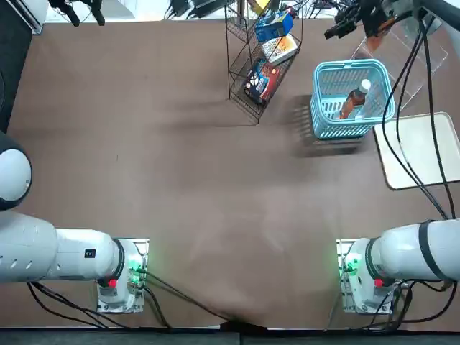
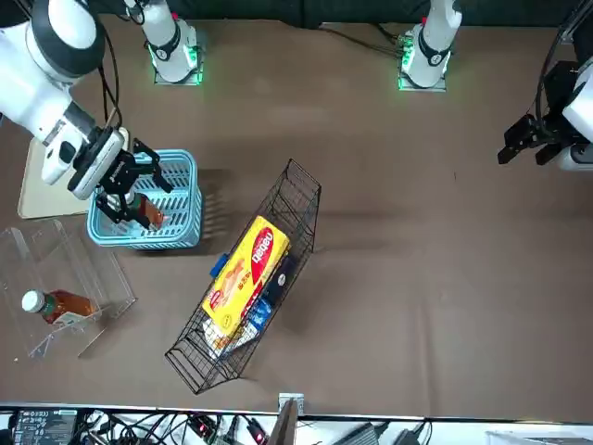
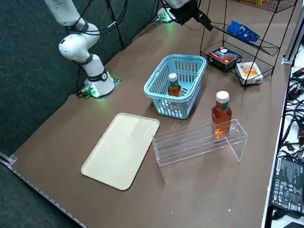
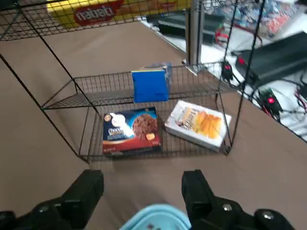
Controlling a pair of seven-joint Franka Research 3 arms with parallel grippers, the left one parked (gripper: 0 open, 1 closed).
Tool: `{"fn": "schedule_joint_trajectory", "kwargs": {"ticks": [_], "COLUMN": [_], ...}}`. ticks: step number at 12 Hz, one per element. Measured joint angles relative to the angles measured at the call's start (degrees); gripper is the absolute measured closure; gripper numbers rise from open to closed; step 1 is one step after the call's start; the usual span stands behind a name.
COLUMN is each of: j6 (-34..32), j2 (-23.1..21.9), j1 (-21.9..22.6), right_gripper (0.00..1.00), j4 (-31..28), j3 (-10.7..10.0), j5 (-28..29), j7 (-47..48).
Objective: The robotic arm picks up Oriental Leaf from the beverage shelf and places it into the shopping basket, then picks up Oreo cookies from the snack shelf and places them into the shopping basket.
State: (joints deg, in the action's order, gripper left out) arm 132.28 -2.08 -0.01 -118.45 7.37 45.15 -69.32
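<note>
Oreo cookies (image 4: pixel 151 86) on snack shelf (image 4: pixel 110 91); right end effector (image 4: pixel 141 199) wide apart, nothing held, facing shelf; yellow pack (image 2: pixel 246 273) reads "nabati".

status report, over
Right gripper open, empty, facing black wire rack. White-capped brown tea bottle in turquoise plastic basket. Blue snack pack on middle tier, yellow pack above.

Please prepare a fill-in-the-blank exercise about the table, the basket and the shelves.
The bottle inside the light turquoise slotted plastic basket has a ____ cap. The clear acrylic sloping rack holds one ____. The bright blue snack pack is on the black wire ____. The right pincer has its fingers ____.

Missing words: white; bottle; rack; open
</note>
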Motion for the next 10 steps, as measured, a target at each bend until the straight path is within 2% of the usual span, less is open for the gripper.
{"fn": "schedule_joint_trajectory", "kwargs": {"ticks": [2,6,10], "j6": [1.1,2.4,6.2], "j2": [1.0,3.5,5.5], "j1": [0.3,0.7,2.2], "right_gripper": [0.0,0.0,0.0], "j4": [-1.3,-1.6,-1.6], "j3": [0.0,0.1,0.1], "j5": [7.0,16.8,21.9], "j7": [-8.1,-19.8,-24.3]}}
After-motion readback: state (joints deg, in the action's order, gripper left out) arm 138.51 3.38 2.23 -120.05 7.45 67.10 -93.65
